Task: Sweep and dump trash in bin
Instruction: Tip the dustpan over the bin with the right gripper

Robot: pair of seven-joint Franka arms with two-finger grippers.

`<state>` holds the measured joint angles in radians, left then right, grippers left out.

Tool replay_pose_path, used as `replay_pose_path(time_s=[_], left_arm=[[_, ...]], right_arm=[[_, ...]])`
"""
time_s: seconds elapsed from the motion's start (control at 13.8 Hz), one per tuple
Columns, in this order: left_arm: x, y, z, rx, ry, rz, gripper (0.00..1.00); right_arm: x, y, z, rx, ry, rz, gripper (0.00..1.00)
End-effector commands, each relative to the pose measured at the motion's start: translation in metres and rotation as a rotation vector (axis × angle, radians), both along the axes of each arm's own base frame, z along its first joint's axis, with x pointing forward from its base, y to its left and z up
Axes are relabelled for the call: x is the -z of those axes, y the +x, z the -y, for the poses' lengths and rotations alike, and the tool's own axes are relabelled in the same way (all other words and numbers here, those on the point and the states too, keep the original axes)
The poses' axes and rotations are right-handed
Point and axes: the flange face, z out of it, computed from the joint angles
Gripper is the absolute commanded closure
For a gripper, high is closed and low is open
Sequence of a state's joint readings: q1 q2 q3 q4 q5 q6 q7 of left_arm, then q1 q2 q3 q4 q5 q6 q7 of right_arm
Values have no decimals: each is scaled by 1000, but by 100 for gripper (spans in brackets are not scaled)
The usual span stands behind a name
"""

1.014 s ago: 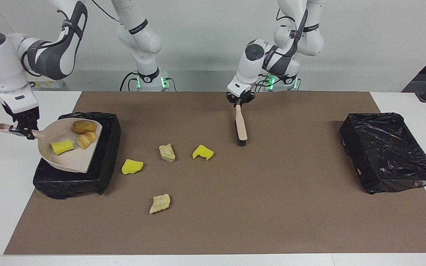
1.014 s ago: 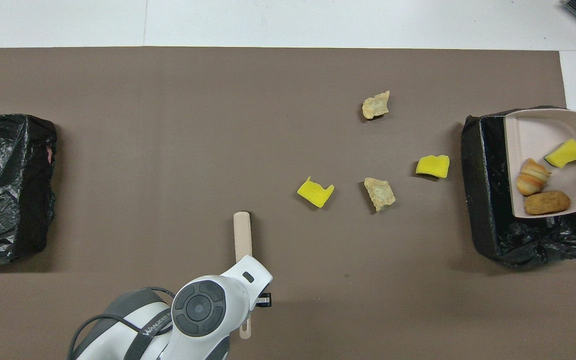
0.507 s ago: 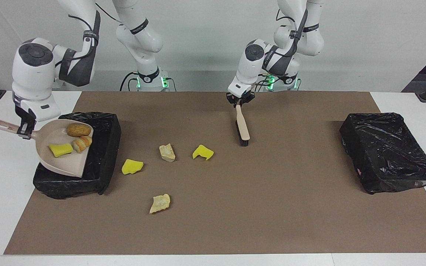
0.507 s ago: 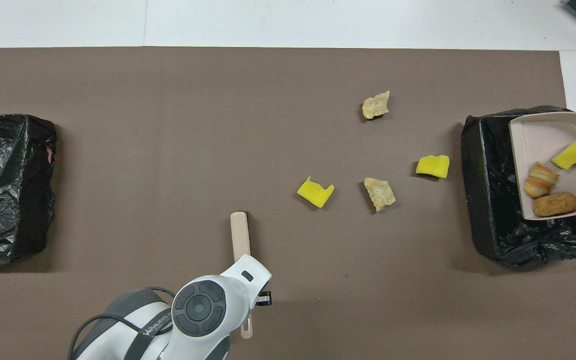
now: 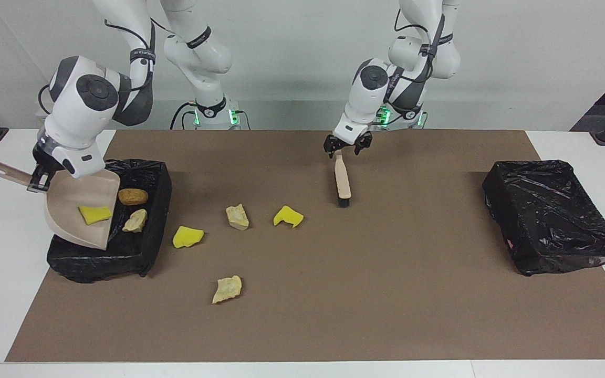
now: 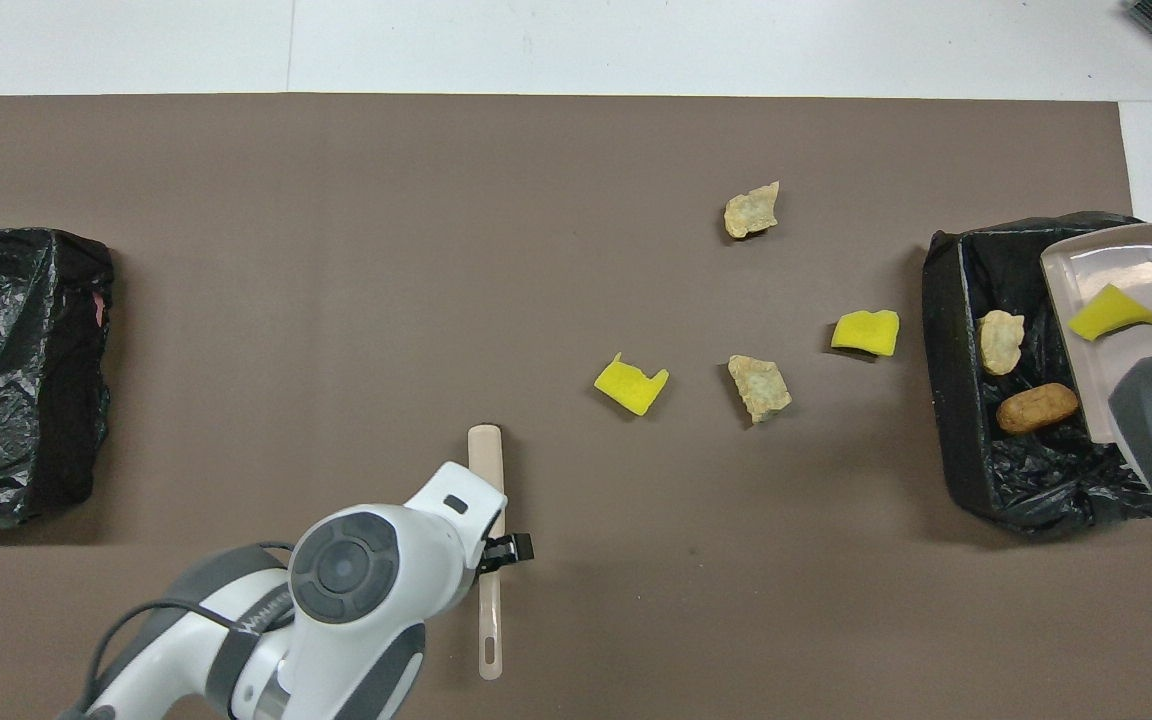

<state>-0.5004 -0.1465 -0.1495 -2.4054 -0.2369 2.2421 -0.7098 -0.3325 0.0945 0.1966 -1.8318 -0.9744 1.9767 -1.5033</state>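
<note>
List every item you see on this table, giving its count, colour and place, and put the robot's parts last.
yellow sponge chunks: three, yellow; two on the mat, one in the dustpan
beige lumps: three, pale; two on the mat, one in the bin
bread piece: one, brown, in the same bin
dustpan: one, beige, tilted over that bin
brush: one, beige, lying on the mat
bins: two, black, one at each end
mat: one, brown
right gripper: shut on the dustpan's handle
left gripper: open over the brush handle
</note>
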Motion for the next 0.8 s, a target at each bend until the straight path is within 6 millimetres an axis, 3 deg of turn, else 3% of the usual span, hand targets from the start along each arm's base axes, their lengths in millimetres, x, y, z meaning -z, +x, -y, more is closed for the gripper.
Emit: replay_pose_path(time_s=[0.0, 0.14, 0.43, 0.51, 0.72], left_arm=[[-40, 50, -41, -84, -4, 1, 0], [-72, 82, -87, -17, -13, 36, 0], [-100, 119, -172, 146, 6, 98, 0], [-103, 125, -191, 188, 11, 114, 0], [-136, 141, -233, 335, 48, 141, 0]], right_arm=[[-16, -2, -23, -2, -115, -11, 100], [-19, -3, -39, -13, -159, -30, 100], [-27, -3, -43, -43, -236, -37, 100], [-28, -2, -43, -49, -250, -40, 100], [-33, 0, -56, -83, -286, -41, 100]])
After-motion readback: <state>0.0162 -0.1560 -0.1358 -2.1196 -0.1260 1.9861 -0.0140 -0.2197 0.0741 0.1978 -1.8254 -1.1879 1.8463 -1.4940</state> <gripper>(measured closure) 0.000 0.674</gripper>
